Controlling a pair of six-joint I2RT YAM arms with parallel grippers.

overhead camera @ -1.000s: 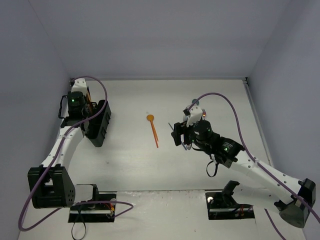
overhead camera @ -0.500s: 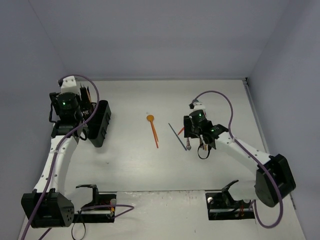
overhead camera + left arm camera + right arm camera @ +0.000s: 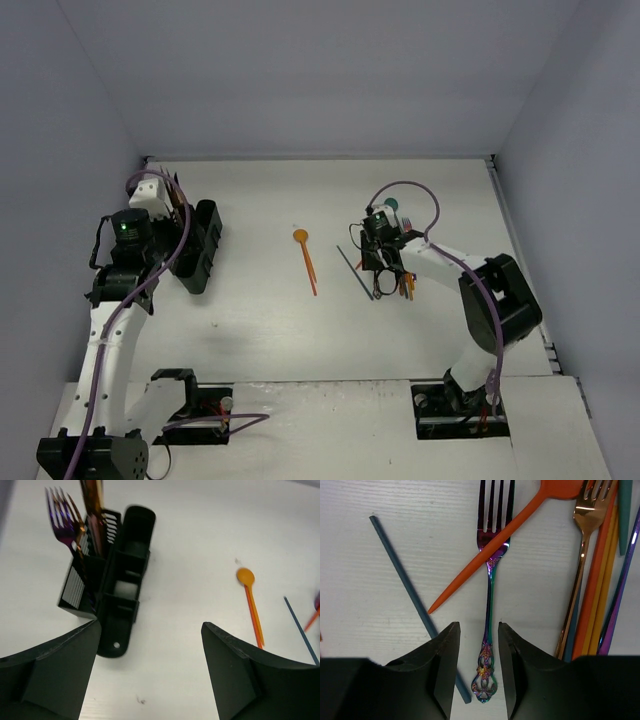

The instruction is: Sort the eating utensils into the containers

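- Right gripper (image 3: pixel 479 627): jaws roughly half closed and straddling the tail end of the rainbow fork (image 3: pixel 489 595). A sliver of table (image 3: pixel 380 645) shows beside the left finger (image 3: pixel 445 670), so it's not pinched yet.
- The rainbow fork lies flat, running straight out ahead of the jaws with its tines at the far end.
- An orange piece (image 3: pixel 485 550) lies slanted on top of that fork's neck. Its thin tip ends ahead-left of the jaws.
- A blue stick (image 3: pixel 405 580) slants in from the far left, and its near end sits right by the left finger.
- Off to the right of these jaws is a copper fork (image 3: pixel 582 555), plus a tight bunch of orange, yellow and purple handles (image 3: pixel 600 605).
- Left gripper (image 3: pixel 150 627): jaws wide open, nothing between them.
- The caddy (image 3: pixel 122 585) stands just ahead and a bit left of those jaws. A purple fork (image 3: pixel 60 520) and a copper handle (image 3: pixel 92 495) stand upright in its far-left part.
- An orange spoon (image 3: pixel 250 600) lies ahead-right of the left jaws, well apart from the caddy, bowl end farthest away.
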